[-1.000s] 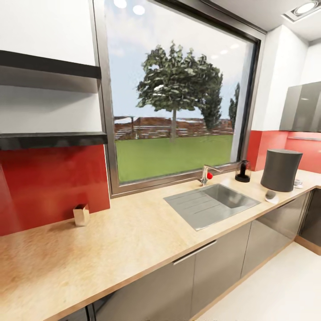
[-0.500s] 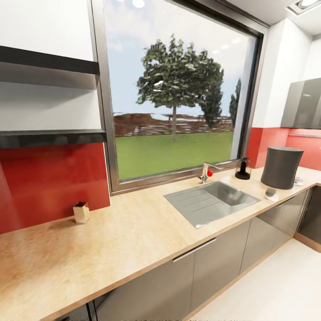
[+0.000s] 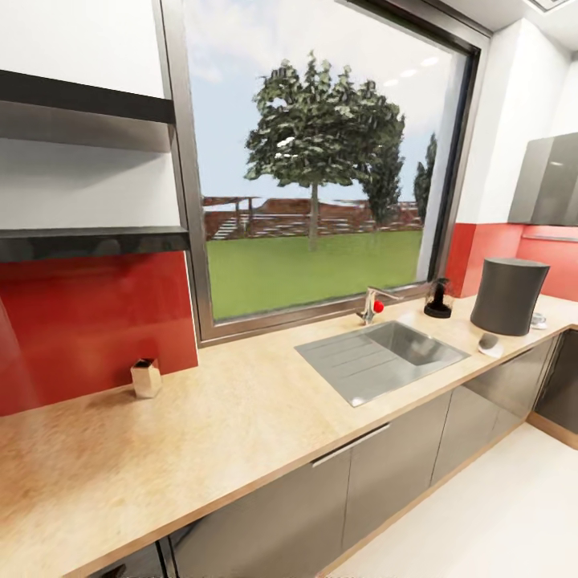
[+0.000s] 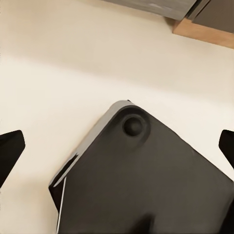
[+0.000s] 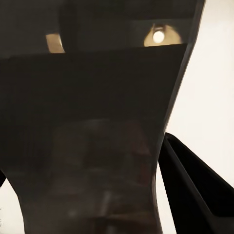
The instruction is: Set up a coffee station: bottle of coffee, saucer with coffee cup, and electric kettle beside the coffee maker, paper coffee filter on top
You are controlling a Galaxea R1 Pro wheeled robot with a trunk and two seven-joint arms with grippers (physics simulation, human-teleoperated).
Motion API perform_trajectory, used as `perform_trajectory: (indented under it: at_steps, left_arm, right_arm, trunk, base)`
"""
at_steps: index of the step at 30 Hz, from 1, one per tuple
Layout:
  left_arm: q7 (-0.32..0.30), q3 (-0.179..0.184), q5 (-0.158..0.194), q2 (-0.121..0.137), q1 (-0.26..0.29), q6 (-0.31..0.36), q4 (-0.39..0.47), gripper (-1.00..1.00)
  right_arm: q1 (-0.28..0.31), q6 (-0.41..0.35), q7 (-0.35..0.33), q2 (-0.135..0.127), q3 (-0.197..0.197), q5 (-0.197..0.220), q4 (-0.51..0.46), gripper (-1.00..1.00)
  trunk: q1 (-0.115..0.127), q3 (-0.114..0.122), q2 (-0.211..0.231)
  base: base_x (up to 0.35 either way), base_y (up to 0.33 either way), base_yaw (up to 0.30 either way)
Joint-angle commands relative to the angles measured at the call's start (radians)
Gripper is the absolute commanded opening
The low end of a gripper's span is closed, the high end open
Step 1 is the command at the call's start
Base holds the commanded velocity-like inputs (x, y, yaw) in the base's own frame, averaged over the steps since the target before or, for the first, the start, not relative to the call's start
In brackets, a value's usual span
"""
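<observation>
The charcoal coffee maker [image 3: 509, 295] stands at the far right of the kitchen countertop [image 3: 241, 417]. Just in front of it lies a small white saucer [image 3: 490, 345] with a grey shape on it, too small to identify. A small dark electric kettle [image 3: 437, 299] sits by the window behind the sink. The bottle of coffee and the paper coffee filter are out of view. My left gripper [image 4: 117, 151] is open over the floor and my own dark base. My right gripper [image 5: 117, 195] looks open against a dark panel, with one finger [image 5: 195, 185] visible.
A steel sink [image 3: 381, 357] with a tap [image 3: 371, 305] is set into the worktop. A small beige box [image 3: 146, 377] stands near the red backsplash. Two dark wall shelves [image 3: 88, 241] hang at the left. A tiny white item [image 3: 536, 321] sits beside the coffee maker. Light floor [image 3: 498, 522] runs along the cabinets.
The head camera has shifted slightly, so the whole picture has moved a little. Nothing on the countertop has changed place.
</observation>
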State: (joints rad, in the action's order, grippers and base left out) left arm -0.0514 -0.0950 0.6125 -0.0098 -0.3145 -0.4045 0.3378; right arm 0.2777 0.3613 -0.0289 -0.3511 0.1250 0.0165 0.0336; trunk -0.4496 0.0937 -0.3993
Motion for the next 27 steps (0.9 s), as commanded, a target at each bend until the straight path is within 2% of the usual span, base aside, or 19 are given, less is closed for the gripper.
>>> perform_trajectory:
  at_steps: [1,16,27]
  left_arm:
    - [-0.005,-0.005,0.005,-0.001,-0.001,0.001,0.002,1.00]
    - [-0.015,-0.004,0.006,-0.001,-0.001,-0.019,-0.008,1.00]
    - [-0.015,-0.004,0.007,0.000,-0.001,-0.019,-0.010,1.00]
  right_arm:
    - [0.001,0.005,-0.003,0.001,0.004,0.005,0.004,-1.00]
    - [0.001,0.013,-0.003,0.003,0.004,0.005,0.004,-1.00]
    - [-0.007,0.013,-0.003,0.006,0.004,0.005,0.003,-1.00]
  trunk:
    - [0.000,-0.002,-0.001]
    - [0.000,-0.020,-0.001]
    - [0.000,-0.020,-0.001]
  base:
    - [0.000,0.000,0.000]
    - [0.009,-0.006,0.000]
    - [0.171,-0.224,0.000]
